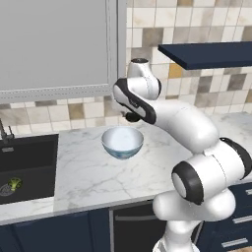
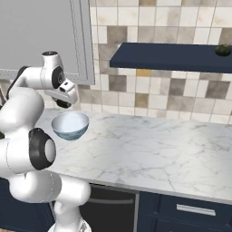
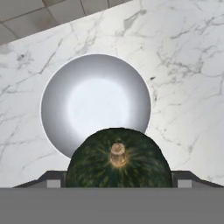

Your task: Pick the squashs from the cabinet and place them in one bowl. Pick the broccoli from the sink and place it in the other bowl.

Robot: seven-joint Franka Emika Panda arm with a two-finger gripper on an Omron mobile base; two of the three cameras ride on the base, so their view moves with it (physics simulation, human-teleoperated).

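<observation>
One squash (image 3: 118, 159), dark green and round with a tan stem stub, sits between my fingertips (image 3: 53, 181). My gripper (image 3: 118, 183) is shut on it, hanging just above and behind a pale blue-white bowl (image 3: 95, 103) on the marble counter. From the base, the gripper (image 1: 132, 117) hovers over the back rim of the bowl (image 1: 122, 141). A second squash (image 2: 222, 50) rests at the right end of the navy cabinet shelf (image 2: 172, 56). The broccoli (image 1: 15, 183) lies in the black sink (image 1: 29, 152) at the far left.
The grey tap (image 1: 5, 133) stands behind the sink. A light grey wall cupboard (image 1: 54, 44) hangs above the counter's left part. The marble counter (image 2: 149, 145) stretches to the right under the shelf. My white arm (image 1: 187, 128) reaches in from the lower right.
</observation>
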